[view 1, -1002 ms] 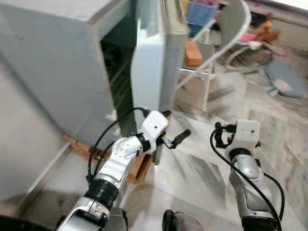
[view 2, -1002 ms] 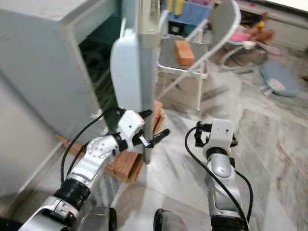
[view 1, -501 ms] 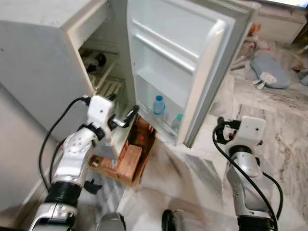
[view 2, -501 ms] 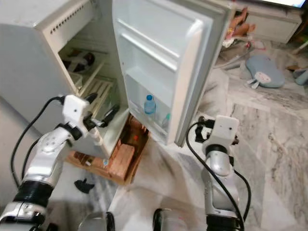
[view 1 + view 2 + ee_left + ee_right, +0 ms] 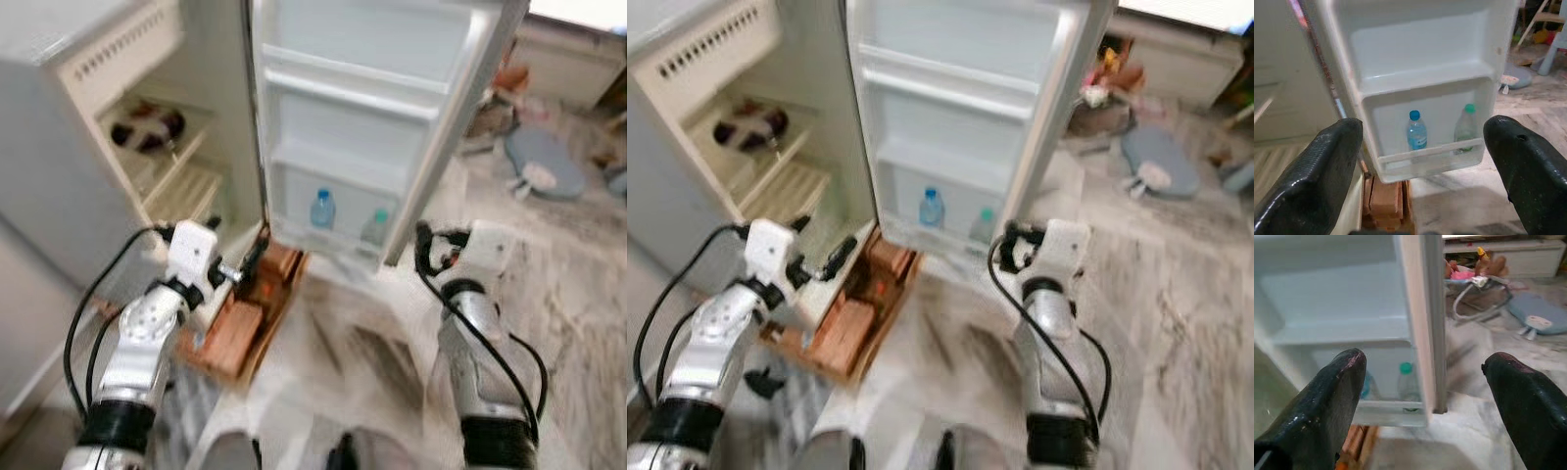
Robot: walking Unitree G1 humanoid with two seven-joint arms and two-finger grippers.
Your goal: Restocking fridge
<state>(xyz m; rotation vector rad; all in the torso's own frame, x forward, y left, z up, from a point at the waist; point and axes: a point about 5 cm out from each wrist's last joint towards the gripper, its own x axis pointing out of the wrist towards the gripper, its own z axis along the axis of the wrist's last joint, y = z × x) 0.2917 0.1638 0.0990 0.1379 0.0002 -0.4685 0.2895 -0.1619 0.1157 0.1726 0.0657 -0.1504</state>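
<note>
The white fridge [image 5: 118,69] stands open, its door [image 5: 362,127] swung wide toward me. On the door's bottom shelf stand a blue-capped bottle [image 5: 322,210] and a green-capped bottle [image 5: 376,227]; the left wrist view shows the same blue-capped bottle [image 5: 1416,133] and green-capped bottle [image 5: 1465,125]. My left gripper [image 5: 247,265] is open and holds nothing, low by the front edge of the fridge body. My right gripper [image 5: 1011,245] is open and holds nothing, near the door's free edge. A dark item [image 5: 147,127] lies on an inner shelf.
The fridge rests on a base of wood and bricks [image 5: 245,313] that juts out onto the marble floor [image 5: 578,294]. A grey-blue cushion [image 5: 544,162] and other clutter lie on the floor at the back right, before a low white unit [image 5: 568,59].
The fridge door has swung from nearly edge-on to wide open. My left gripper has left the door's edge and moved back to the fridge body. The camera has shifted.
</note>
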